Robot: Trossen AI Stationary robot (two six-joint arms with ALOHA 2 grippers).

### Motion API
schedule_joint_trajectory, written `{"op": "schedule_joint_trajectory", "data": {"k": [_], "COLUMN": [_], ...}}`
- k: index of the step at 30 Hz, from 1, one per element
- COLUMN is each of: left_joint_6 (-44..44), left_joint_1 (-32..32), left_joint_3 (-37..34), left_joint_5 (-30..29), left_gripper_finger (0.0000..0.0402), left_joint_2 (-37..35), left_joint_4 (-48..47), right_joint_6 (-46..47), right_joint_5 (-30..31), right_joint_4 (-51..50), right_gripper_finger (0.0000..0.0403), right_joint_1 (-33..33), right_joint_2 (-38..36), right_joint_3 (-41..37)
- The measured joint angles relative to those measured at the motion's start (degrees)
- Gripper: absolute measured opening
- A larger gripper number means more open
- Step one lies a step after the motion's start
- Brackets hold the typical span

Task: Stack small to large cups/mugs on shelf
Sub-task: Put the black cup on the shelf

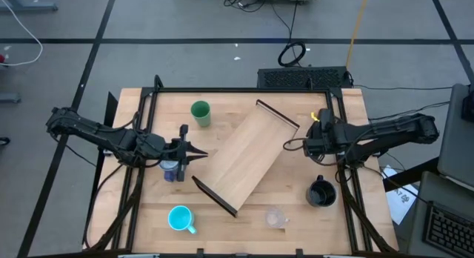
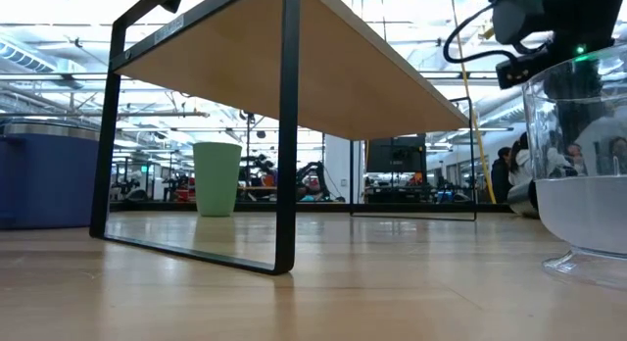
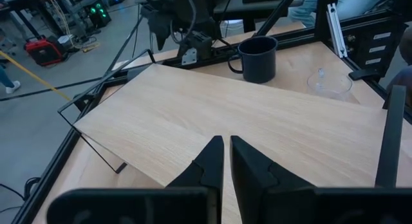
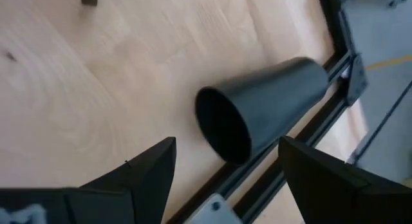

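Note:
The shelf (image 1: 248, 158) stands slantwise in mid-table on its dark end brackets. A tall black cup (image 4: 264, 108) lies on its side against the table's right frame rail. My right gripper (image 4: 226, 147) hovers open above the cup, one finger on each side of its mouth, touching nothing. My left gripper (image 1: 194, 152) is shut and hangs level over the shelf's left edge, empty. Below that arm stands a blue-purple mug (image 1: 172, 171). Also upright on the table are a green tumbler (image 1: 200, 113), a cyan mug (image 1: 180, 219), a wide black mug (image 1: 321, 193) and a clear cup (image 1: 276, 218).
A dark metal frame (image 1: 342, 124) borders the tabletop, close beside the lying cup. In the low view the clear cup (image 2: 583, 174) stands very near the camera on the right, with the green tumbler (image 2: 217, 179) seen beneath the shelf board (image 2: 323, 76).

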Motion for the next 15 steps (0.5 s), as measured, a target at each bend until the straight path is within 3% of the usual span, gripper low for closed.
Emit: {"op": "schedule_joint_trajectory", "data": {"k": [5, 15], "left_joint_6": [0.0, 0.44], "left_joint_1": [0.0, 0.01], "left_joint_3": [0.0, 0.0], "left_joint_5": [0.01, 0.0], "left_gripper_finger": [0.0031, 0.0031], "left_joint_2": [0.0, 0.0], "left_joint_4": [-0.02, -0.04], "right_joint_6": [-5.07, -6.8], "right_joint_5": [1.17, 1.5], "right_joint_4": [2.56, 2.99], "right_gripper_finger": [0.0266, 0.0252], "right_joint_1": [0.0, -0.96], "right_joint_2": [0.0, 3.88], "right_joint_3": [-1.28, -1.28]}}
